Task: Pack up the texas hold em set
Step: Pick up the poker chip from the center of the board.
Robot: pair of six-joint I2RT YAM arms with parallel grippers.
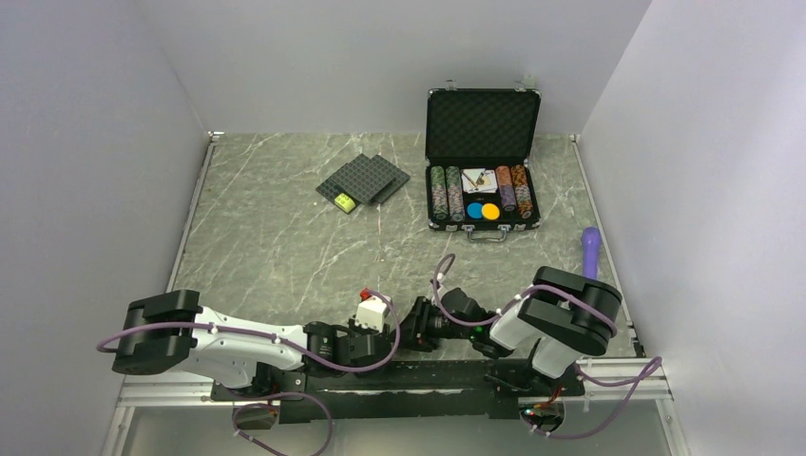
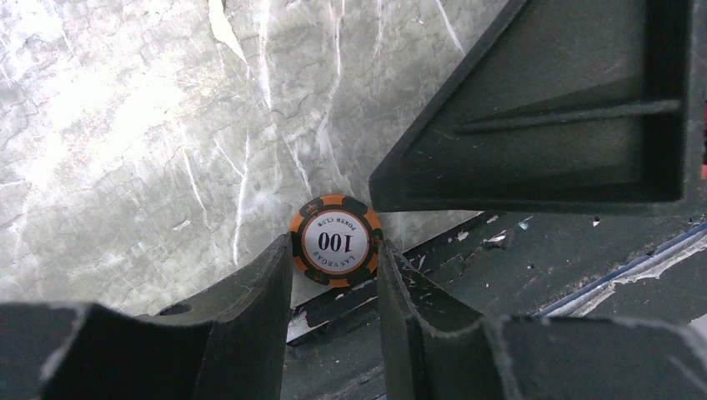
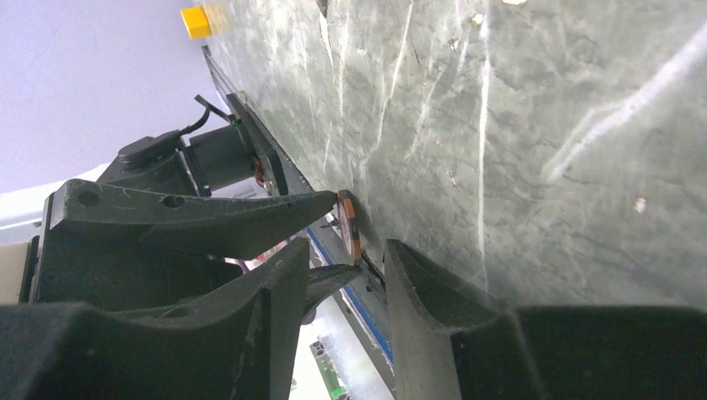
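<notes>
An orange-and-black poker chip [image 2: 335,242] marked 100 stands on edge between the fingertips of my left gripper [image 2: 333,254], which is shut on it just above the table's near edge. From the right wrist the chip [image 3: 350,227] shows edge-on, level with the tips of my right gripper [image 3: 348,247], whose jaws stand apart around it without touching. In the top view, the left gripper [image 1: 380,334] and right gripper [image 1: 421,325] meet nose to nose. The black briefcase [image 1: 483,122] lies open at the back right, holding chip stacks [image 1: 445,192], cards [image 1: 478,180], a blue disc [image 1: 473,210] and an orange disc [image 1: 490,211].
Dark grey studded plates [image 1: 365,178] with a yellow-green brick [image 1: 344,201] lie back centre. A purple object [image 1: 590,249] lies by the right wall. The metal frame rail [image 2: 517,267] runs right under both grippers. A yellow brick [image 3: 197,21] shows far off.
</notes>
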